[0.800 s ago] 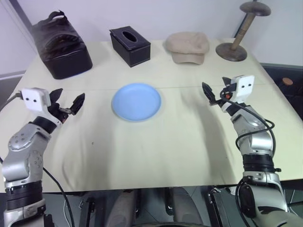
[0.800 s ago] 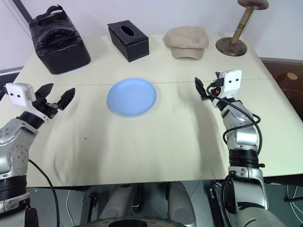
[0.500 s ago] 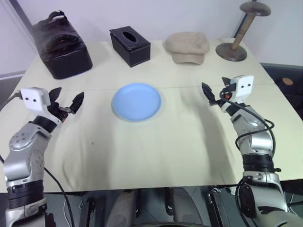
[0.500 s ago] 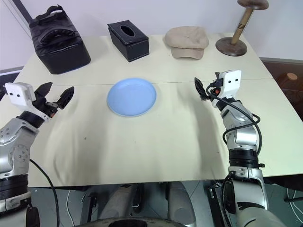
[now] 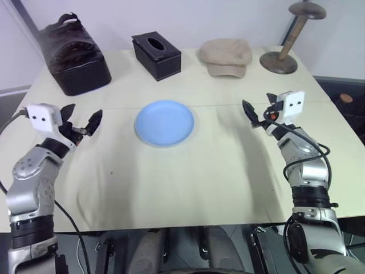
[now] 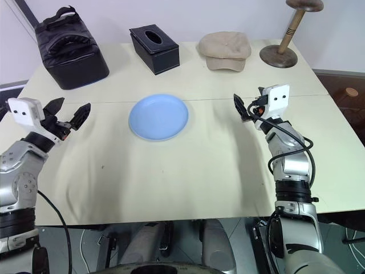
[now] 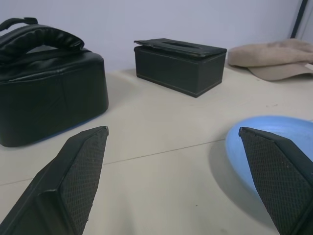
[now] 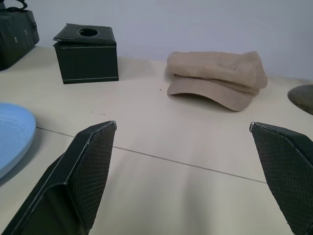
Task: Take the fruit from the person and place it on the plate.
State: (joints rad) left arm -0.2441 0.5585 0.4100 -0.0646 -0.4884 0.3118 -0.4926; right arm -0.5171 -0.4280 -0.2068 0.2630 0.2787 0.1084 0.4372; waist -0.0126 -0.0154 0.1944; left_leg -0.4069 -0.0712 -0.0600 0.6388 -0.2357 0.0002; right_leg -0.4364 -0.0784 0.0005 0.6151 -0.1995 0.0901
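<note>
Left pincer (image 5: 83, 123) raised above the desk (image 5: 188, 171), fingers (image 7: 73, 171) spread wide, nothing between them. Right pincer (image 5: 259, 111) likewise raised over the desk, fingers (image 8: 83, 171) spread wide, nothing held.

Between the two pincers, flat on the desk: light blue plate (image 5: 164, 123), bare on top, nearer the left pincer than the right, well apart from both. No contact between plate and either pincer.

Beyond the left pincer, at the far edge of the desk: black padded bag (image 5: 73, 54) with a handle on top. Further along the same far edge, beyond the plate: black tissue box (image 5: 156, 55) with an oval slot in its lid. Ahead of the right pincer, at the far edge: beige cap (image 5: 226, 57), lying flat, brim toward the near side. Past the cap, off to the right pincer's outer side: wooden stand (image 5: 285, 40) with a round base, a slanted post and a round top.

Faint straight seam across the desk, running just ahead of both pincers and under the far part of the plate.
</note>
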